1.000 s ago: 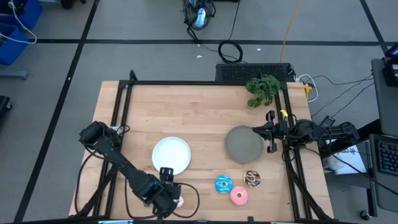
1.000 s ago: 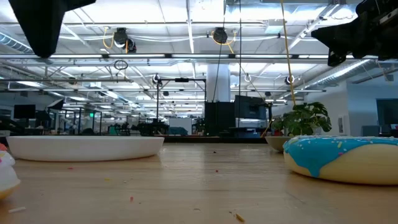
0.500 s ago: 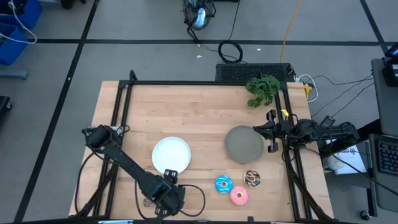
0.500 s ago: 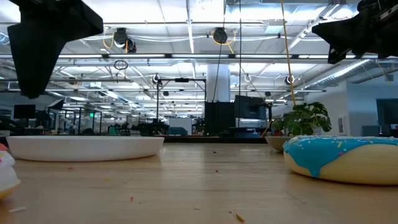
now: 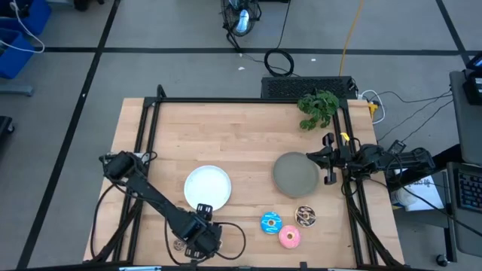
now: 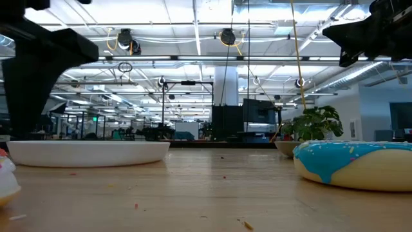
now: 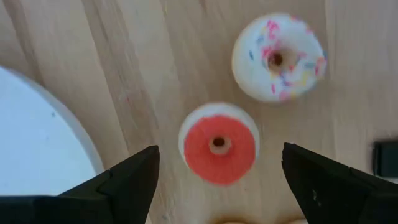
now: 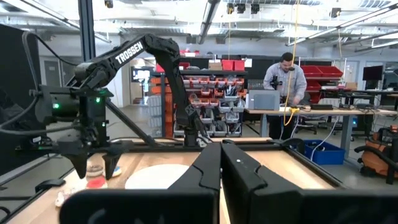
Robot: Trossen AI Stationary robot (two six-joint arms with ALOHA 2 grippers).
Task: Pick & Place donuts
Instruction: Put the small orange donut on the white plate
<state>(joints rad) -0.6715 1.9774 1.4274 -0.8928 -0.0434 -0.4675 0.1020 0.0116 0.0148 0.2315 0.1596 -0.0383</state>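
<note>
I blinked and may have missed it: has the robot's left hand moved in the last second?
Yes. The left hand has moved down towards the table, beside the round white plate. It is open over a small red ring donut.

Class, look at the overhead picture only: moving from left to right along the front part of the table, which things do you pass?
Left claw → white plate → blue donut → pink donut → brown sprinkled donut → right claw.

Left end effector [image 7: 217,171] shifted over red donut [image 7: 218,143], lower.
</note>
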